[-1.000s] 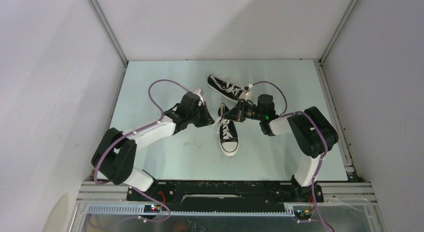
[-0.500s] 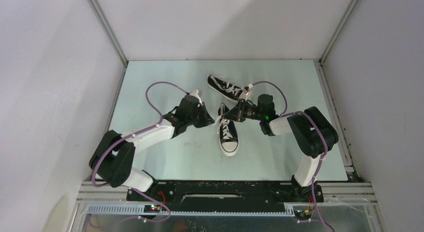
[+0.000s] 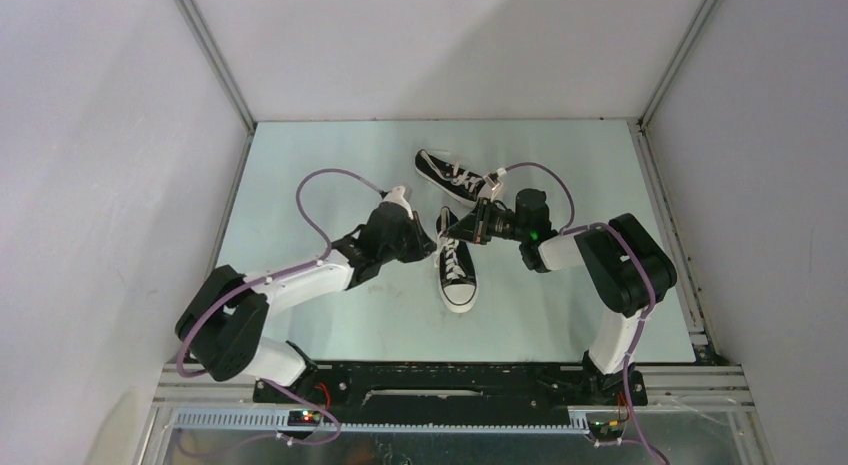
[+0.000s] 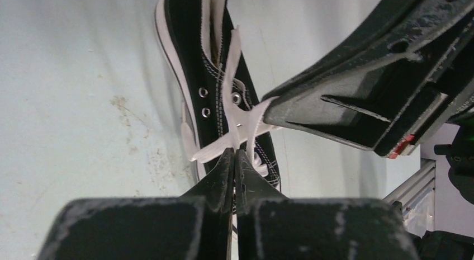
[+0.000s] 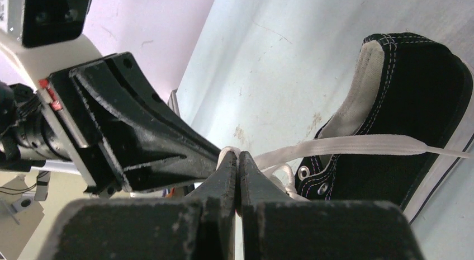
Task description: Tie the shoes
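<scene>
Top external: looking down on the pale green table [image 3: 300, 165]; left arm [image 3: 300, 275] and right arm [image 3: 620, 265] both bent inward to meet at the middle; far sneaker [image 3: 450, 173] lying angled and untouched toward the back; near sneaker [image 3: 457, 275] at centre, toe pointing to the near edge, flanked by both grippers at its heel end.

Left wrist: left gripper [image 4: 235, 156] pinched fully shut on the white lace [image 4: 212, 151] beside the eyelets [image 4: 204, 93], no gap between the jaws; right gripper [image 4: 276, 109] coming in from the right, tip touching the same crossing of strands.

Right wrist: jaws likewise pressed shut on that lace, one loose end running off right across the sneaker's collar.

Judged mid-knot on the first shoe, second not begun.

To do it well: hold both pinches firm; draw apart evenly and low; avoid lifting the sneaker or clashing fingertips; mind the flat lace slipping free.
</scene>
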`<state>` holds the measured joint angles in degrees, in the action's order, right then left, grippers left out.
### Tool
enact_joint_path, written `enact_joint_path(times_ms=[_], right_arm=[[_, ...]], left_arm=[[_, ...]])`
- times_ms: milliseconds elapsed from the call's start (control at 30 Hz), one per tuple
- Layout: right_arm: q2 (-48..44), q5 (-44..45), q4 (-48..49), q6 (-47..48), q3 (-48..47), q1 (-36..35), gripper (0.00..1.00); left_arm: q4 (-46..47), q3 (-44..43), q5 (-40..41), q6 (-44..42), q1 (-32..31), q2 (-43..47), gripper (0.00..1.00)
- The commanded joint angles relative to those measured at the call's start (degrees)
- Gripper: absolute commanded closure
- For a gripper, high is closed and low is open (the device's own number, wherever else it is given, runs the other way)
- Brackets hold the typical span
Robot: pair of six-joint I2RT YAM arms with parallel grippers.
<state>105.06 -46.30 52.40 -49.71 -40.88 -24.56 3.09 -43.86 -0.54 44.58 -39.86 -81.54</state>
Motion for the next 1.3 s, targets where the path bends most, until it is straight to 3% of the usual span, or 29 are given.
enact_joint_path(times_ms=[0, 500, 967, 1267], right_arm=[[-1.31, -0.18, 2.78, -0.37, -1.26, 0.21, 1.0], [-1.22, 0.42, 2.88, -1.8, -1.27, 0.58, 1.0], [-1.28, -0.17, 2.53, -3.05, -1.17, 1.52, 1.0], [-1.42, -0.95, 2.09, -3.98, -1.22, 1.52, 1.0]], left_arm=[[3.86, -0.46, 4.88, 1.33, -2.75, 0.38, 1.0], [10.36, -0.95, 7.17, 1.31, -7.48, -3.71, 1.0], [13.13, -2.78, 6.98, -4.07, -6.63, -8.7, 1.0], [22.18, -2.62, -1.26, -7.95, -3.09, -13.34, 1.0]])
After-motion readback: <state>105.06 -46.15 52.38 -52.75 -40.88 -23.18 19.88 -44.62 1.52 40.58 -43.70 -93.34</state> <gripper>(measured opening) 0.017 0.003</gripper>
